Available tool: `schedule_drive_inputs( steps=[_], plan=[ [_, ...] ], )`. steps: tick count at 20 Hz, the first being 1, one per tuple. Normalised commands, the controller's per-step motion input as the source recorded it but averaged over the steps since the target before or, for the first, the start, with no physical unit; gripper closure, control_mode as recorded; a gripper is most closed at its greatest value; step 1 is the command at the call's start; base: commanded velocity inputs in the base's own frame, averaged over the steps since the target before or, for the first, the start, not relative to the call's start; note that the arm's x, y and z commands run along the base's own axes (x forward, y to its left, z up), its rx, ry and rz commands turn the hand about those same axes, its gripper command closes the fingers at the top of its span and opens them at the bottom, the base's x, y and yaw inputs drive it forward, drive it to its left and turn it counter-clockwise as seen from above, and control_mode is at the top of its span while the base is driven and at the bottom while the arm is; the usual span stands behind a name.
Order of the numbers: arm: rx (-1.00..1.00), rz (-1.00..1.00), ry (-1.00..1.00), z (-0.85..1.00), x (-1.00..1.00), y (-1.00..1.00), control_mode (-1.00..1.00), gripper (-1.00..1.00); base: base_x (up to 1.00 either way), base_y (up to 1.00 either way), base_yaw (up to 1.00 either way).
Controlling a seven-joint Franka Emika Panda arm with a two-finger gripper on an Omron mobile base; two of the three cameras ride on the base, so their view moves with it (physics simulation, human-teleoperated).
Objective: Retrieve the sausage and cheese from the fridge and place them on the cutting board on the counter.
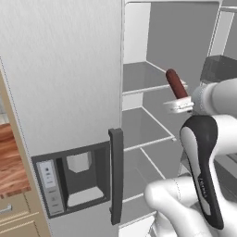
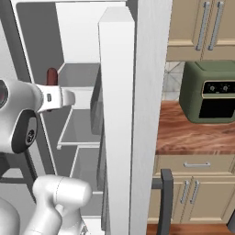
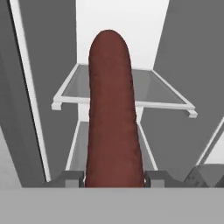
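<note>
Sausage held in the fingers inside the open fridge

The gripper (image 1: pixel 179 101) is clenched on one sausage (image 1: pixel 176 84), grasping its lower end; the sausage's long axis runs straight out from between the fingers (image 3: pixel 70 178), pointing up and toward the back of the fridge (image 1: pixel 65 83), above a glass shelf (image 3: pixel 153 89). One sausage is counted; the cheese cannot be found here. The desk (image 2: pixel 193 133) lies to the right of the fridge, so the coming move probably must draw the sausage out backward first.
</note>
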Motion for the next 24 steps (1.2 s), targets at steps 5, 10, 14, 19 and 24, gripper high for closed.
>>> schedule_drive_inputs(
  steps=[5, 10, 14, 19, 24],
  plan=[
    [0.00, -0.02, 0.00, 0.00, -0.18, 0.00, -1.00, 1.00, 0.00, 0.00, 0.00],
    [0.00, 0.00, 0.00, 0.00, -0.06, 0.00, -1.00, 1.00, 0.00, 0.00, 0.00],
    [0.00, 0.00, 0.00, 0.00, 0.00, 0.00, -1.00, 1.00, 0.00, 0.00, 0.00],
    [0.00, 0.00, 0.00, 0.00, 0.00, 0.00, 1.00, 1.00, -0.10, 0.11, 0.00],
    [0.00, 0.00, 0.00, 0.00, 0.00, 0.00, 1.00, 1.00, -0.39, 0.68, 0.00]
  ],
)
